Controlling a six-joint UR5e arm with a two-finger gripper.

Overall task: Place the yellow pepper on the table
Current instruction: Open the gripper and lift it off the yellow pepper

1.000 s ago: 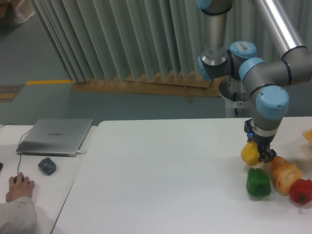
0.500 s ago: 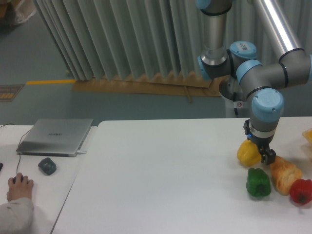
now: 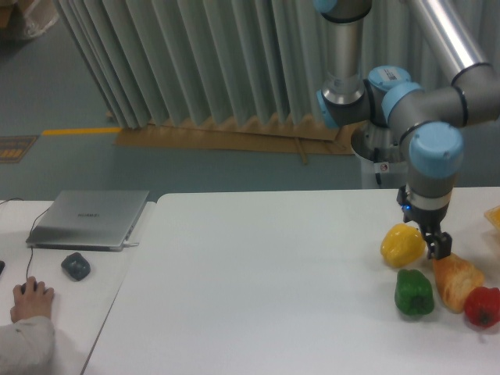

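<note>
The yellow pepper (image 3: 401, 244) rests on the white table (image 3: 258, 289) near its right end, just above the green pepper. My gripper (image 3: 434, 244) hangs right beside the yellow pepper, on its right, but higher up. Its fingers look parted and hold nothing; the pepper lies free of them.
A green pepper (image 3: 413, 293), an orange-brown bread loaf (image 3: 458, 281) and a red pepper (image 3: 482, 306) lie in a row just in front of the gripper. A yellow-orange object (image 3: 494, 217) shows at the right edge. On the small desk at left are a laptop (image 3: 90, 219), a dark object (image 3: 76, 266) and a person's hand (image 3: 31, 297).
The gripper carried the yellow pepper slightly left and down, let it go, and shifted to the right. The pepper now lies on the table on its own.
</note>
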